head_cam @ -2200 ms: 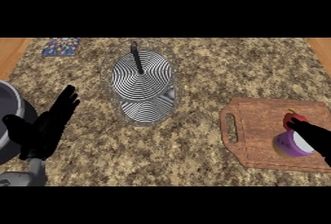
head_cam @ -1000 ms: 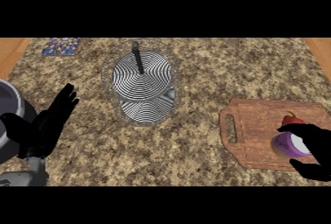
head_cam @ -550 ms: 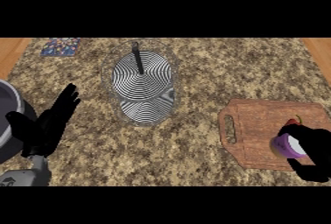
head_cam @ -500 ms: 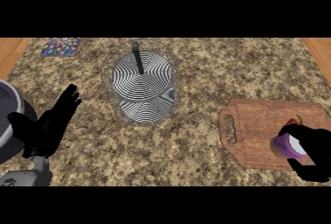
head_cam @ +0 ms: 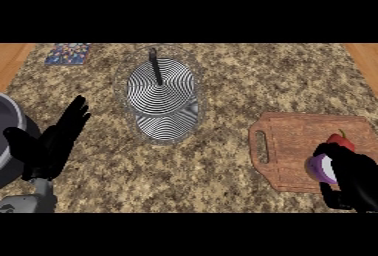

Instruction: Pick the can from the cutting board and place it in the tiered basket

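Note:
A purple can (head_cam: pixel 320 168) stands on the wooden cutting board (head_cam: pixel 288 145) at the right. My right hand (head_cam: pixel 354 177) is curled round the can's right side and hides most of it. A small red pepper (head_cam: pixel 340 140) lies on the board just beyond the can. The tiered basket (head_cam: pixel 161 98), wire with a black-and-white spiral pattern and a dark centre post, stands at the upper middle of the counter. My left hand (head_cam: pixel 52 145) rests open at the left, fingers up.
A grey round pot (head_cam: pixel 7 135) shows at the left edge, beside my left hand. A patterned coaster (head_cam: pixel 69 53) lies at the far left corner. The speckled stone counter stretches between basket and board.
My right hand has closed in on the can from the right and curled round it. The left hand has stayed put.

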